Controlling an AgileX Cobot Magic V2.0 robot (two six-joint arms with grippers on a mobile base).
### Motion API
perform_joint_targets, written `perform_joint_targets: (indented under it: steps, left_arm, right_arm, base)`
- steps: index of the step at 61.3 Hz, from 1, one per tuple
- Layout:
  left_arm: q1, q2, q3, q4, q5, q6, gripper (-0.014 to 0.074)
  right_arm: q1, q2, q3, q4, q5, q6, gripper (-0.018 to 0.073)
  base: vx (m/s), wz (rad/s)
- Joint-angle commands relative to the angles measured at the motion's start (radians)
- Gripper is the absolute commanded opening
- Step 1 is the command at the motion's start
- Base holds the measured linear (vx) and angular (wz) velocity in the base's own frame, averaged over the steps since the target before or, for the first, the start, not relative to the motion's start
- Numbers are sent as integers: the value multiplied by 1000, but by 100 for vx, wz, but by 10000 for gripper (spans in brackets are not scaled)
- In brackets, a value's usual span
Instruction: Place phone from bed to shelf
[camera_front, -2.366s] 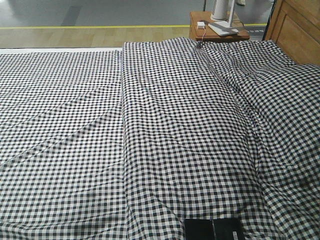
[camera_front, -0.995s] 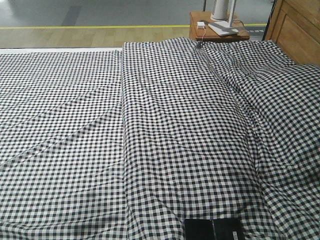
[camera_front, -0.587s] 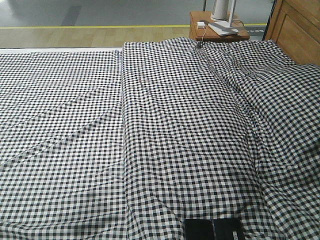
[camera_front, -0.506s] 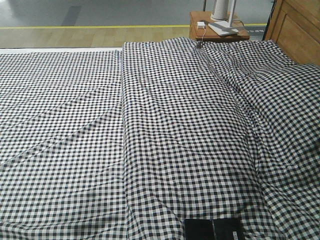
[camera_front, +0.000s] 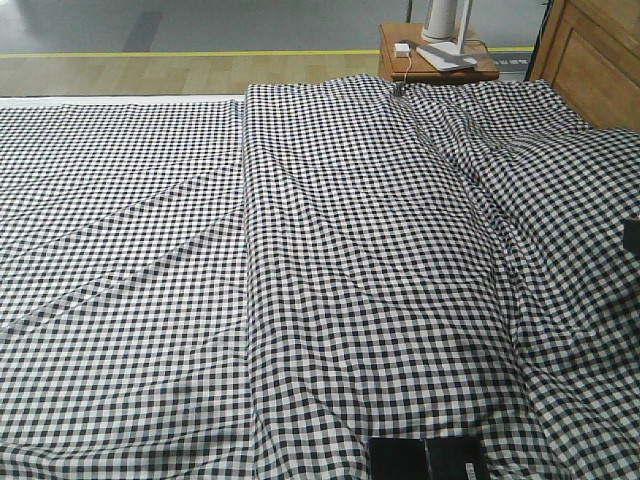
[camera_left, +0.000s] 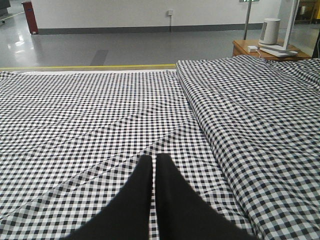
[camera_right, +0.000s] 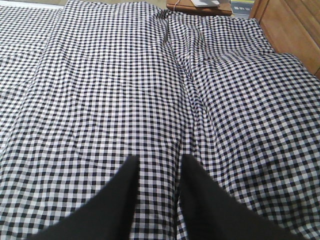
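Phone: I cannot find it for sure. A flat black rectangle lies on the bed, at the edge far from the headboard. It may be the phone.
What changed: a small dark shape now pokes in at the side of the front view, below the headboard. It was not there a moment ago. The black rectangle has not moved.
What it means: I think the dark shape is the right arm starting to reach. If so, the pick-up has only just begun.
Right hand: released, fingers apart, grasping nothing. It hangs over the bed on the headboard's side.
Left hand: clenched, fingers almost touching, nothing between them, well apart from the headboard.
Shelf: at the top of all three views, right beside the headboard.
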Motion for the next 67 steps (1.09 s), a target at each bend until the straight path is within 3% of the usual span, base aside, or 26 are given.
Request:
perform_joint_targets:
  steps: [1,10,16,67]
  left_arm:
    - [-5,-7,3,-9,-68,-4,1]
    - [-5,-7,3,-9,-68,-4,1]
    - [-5,-7,3,-9,-68,-4,1]
    - [-5,-7,3,-9,-68,-4,1]
  right_arm:
    - [-4,-6,-34,5,-64,-2,360]
    - [-4,-6,-34,5,-67,24,614]
    - [-4,-6,-34,5,-67,29,729]
    - [-4,-6,-34,4,-47,59,587]
  base:
    - [0,0]
    - [0,0]
    - [0,0]
    - [0,0]
